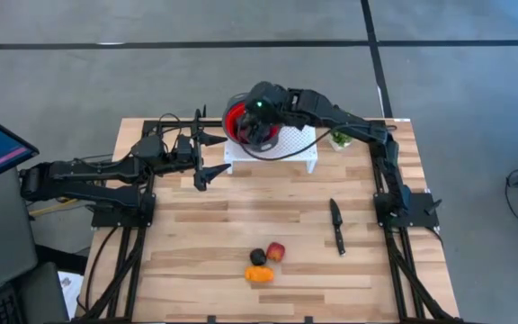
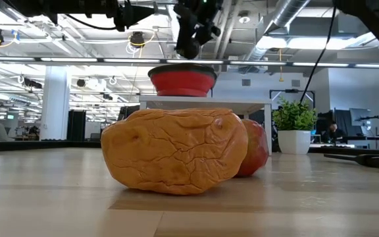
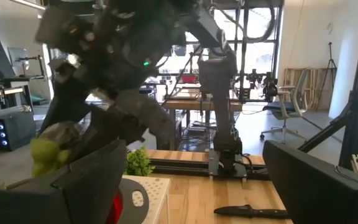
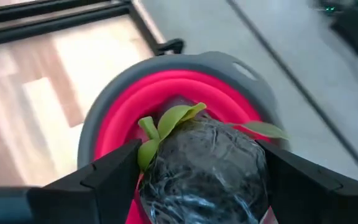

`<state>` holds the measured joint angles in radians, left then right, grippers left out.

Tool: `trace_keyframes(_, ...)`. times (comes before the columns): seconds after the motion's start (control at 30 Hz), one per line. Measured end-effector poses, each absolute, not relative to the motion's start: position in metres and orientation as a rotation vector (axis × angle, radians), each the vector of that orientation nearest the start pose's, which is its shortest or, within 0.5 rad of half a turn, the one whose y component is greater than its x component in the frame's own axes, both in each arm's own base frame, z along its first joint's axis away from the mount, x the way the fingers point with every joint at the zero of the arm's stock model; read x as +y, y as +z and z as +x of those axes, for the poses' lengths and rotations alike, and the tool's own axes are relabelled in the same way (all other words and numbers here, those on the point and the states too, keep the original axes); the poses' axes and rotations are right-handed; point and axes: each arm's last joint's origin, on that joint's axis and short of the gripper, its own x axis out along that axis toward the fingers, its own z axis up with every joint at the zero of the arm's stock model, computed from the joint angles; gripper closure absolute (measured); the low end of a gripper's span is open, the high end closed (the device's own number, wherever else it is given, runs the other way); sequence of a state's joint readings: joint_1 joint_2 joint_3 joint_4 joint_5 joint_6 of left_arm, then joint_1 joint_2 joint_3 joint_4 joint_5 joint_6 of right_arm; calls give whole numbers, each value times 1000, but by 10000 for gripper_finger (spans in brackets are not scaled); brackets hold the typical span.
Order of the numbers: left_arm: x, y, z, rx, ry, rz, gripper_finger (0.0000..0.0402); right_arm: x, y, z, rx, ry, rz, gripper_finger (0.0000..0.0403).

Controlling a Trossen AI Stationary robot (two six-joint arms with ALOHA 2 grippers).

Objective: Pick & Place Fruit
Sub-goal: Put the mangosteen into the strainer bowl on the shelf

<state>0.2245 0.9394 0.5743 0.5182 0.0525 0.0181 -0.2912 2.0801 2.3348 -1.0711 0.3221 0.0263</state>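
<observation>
The right hand point(image 4: 194, 180) is hovering over the red bowl point(image 4: 114, 124), fingers clamping a dark leafy fruit point(image 4: 204, 165); releasing off-centre risks it bouncing out.

Leafy dark fruit point(image 4: 204, 165) above red bowl point(image 4: 166, 93); three fruits point(image 1: 264, 263) on table.

Right gripper point(image 1: 257, 121) hides most of red bowl point(image 1: 234, 118); held fruit point(image 4: 204, 165) blurred, unidentifiable.
</observation>
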Motion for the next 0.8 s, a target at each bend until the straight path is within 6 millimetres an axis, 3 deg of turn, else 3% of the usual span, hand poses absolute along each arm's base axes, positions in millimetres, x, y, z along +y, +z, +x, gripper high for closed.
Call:
trace_keyframes(0.17, 45, 300, 205, -150, 173, 39, 27, -153, 384, 411, 804, -475, 67, 111)
trace_keyframes(0.43, 45, 300, 205, -150, 173, 39, 27, -166, 385, 408, 774, -514, 105, 108)
trace_keyframes(0.8, 45, 300, 205, -150, 173, 39, 27, -158, 386, 412, 765, -444, 86, 52)
